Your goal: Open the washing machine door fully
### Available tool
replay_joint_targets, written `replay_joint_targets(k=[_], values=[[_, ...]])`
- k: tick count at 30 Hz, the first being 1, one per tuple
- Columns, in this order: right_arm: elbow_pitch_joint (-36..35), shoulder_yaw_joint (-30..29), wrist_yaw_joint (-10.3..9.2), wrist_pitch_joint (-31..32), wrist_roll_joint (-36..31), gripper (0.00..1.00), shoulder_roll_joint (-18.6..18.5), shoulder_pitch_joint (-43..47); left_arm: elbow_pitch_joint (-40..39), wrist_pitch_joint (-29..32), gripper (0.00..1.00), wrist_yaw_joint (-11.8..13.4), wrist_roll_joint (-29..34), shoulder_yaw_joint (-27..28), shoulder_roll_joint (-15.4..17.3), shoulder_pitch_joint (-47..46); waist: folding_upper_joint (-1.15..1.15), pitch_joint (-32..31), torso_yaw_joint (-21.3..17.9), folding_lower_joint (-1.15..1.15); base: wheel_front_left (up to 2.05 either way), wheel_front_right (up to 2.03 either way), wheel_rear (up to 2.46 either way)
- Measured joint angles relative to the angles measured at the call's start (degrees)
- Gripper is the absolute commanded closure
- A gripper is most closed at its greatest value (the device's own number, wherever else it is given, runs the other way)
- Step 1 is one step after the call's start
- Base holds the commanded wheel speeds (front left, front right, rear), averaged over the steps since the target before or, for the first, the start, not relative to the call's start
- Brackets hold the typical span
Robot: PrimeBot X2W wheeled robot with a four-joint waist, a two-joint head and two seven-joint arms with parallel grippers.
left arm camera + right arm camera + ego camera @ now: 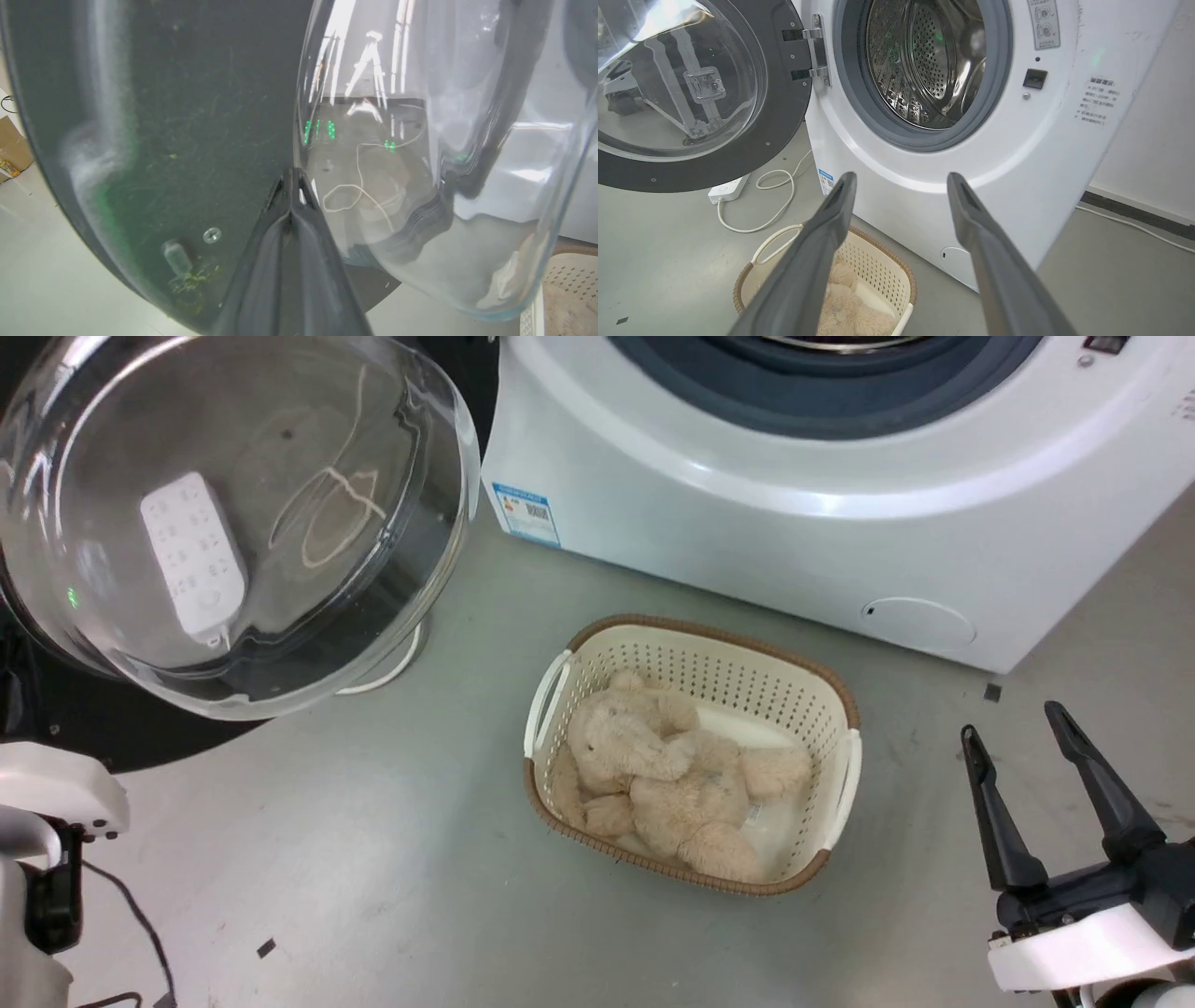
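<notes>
Door (738, 161) stands wide open, directly ahead of left gripper (292, 179), fingers clenched together, empty. Right gripper (901, 177) released, empty, facing drum (924, 60).

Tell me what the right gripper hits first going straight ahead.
Likely the washing machine's white front panel, just below the drum opening; the right gripper points there with nothing in between, though depth is hard to judge.

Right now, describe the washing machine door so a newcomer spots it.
Find the white washing machine. On hinges at its left hangs the washing machine door, swung open. Unlike the grey-rimmed steel drum opening, it is a black ring around bulging glass.
</notes>
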Motion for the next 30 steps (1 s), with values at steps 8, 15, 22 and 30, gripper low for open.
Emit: replay_joint_targets(k=[8,15,22,30], values=[[0.9,-0.7,0.00,-0.7,-1.0,0.00,0.7,0.2,-3.6,-3.2,1.00,0.6,1.5,-2.1,-2.1,-0.1,0.00,-4.4,-1.4,-0.01,0.00,0.00,0.00],[2.3,-1.8,0.00,-1.1,-2.5,0.00,2.4,1.4,-15.9,-4.0,0.88,1.8,2.1,-5.6,-8.0,3.0,0.00,-10.2,-4.0,-0.02,0.00,0.00,0.00],[1.7,-1.7,0.00,-1.2,-3.0,0.00,4.0,2.8,-23.3,-1.2,0.00,3.6,2.5,-11.0,-12.9,12.2,0.00,-14.6,-8.8,-0.02,0.00,0.00,0.00],[0.7,-1.3,0.00,-0.9,-3.0,0.00,5.4,5.8,-26.9,-0.2,0.00,6.3,3.7,-14.6,-15.8,20.3,0.00,-17.6,-13.5,-0.02,0.00,0.00,0.00]])
